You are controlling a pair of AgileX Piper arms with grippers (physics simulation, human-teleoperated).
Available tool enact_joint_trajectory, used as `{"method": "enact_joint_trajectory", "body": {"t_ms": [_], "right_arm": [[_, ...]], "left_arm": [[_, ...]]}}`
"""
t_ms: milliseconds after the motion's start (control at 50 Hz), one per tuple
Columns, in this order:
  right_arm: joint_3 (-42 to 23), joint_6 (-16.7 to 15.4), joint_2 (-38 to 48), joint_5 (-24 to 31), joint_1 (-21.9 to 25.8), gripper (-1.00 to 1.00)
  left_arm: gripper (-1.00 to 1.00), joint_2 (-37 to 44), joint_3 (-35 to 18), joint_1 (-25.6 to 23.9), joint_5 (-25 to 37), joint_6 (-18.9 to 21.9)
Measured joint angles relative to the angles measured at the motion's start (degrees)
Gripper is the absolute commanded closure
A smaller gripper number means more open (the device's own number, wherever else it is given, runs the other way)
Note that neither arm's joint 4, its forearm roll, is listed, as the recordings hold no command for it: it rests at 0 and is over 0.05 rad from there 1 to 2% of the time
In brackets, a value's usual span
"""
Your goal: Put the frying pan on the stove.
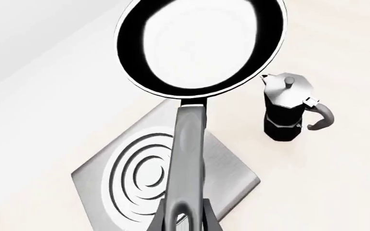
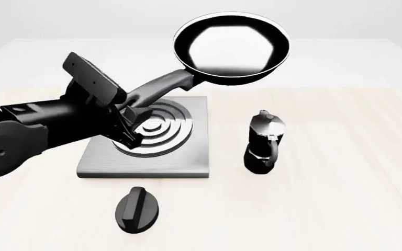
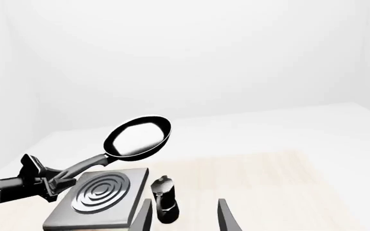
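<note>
Above the stove (image 2: 187, 157), the frying pan (image 2: 232, 48) hangs clear of the tabletop (image 2: 341, 198) in the left end effector (image 2: 127, 123).

Clamped on the far end of the handle, the left end effector carries the pan's bowl ahead of itself, beyond the plate's far edge; the burner rings lie directly beneath its fingers. Just right of the plate stands a moka pot (image 2: 264, 142), a black knob (image 2: 136, 209) lies near its front edge, and bare tabletop spreads rightward. The right end effector (image 3: 183, 216) hangs with fingers spread, empty.
</note>
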Motion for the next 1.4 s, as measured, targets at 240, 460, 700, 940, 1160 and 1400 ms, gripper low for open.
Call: {"method": "enact_joint_trajectory", "body": {"t_ms": [240, 460, 700, 940, 1160, 1400], "right_arm": [[0.02, -0.18, 0.0, 0.0, 0.02, -1.0], [-0.04, -0.44, 0.0, 0.0, 0.04, -1.0], [-0.05, -0.58, 0.0, 0.0, 0.05, -1.0], [-0.02, -0.61, 0.0, 0.0, 0.06, -1.0], [0.06, -0.59, 0.0, 0.0, 0.11, -1.0], [0.13, -0.61, 0.0, 0.0, 0.14, -1.0]], "left_arm": [[1.0, -4.91, 4.84, 1.94, 0.03, -0.36], [1.0, -9.76, 9.12, 3.94, 0.67, -0.91], [1.0, -13.72, 12.69, 6.17, 1.3, -1.39], [1.0, -15.34, 16.32, 8.31, -0.24, -2.31], [1.0, -16.2, 19.8, 10.08, -2.27, -2.56], [1.0, -17.14, 22.69, 12.58, -3.47, -2.36]]}}
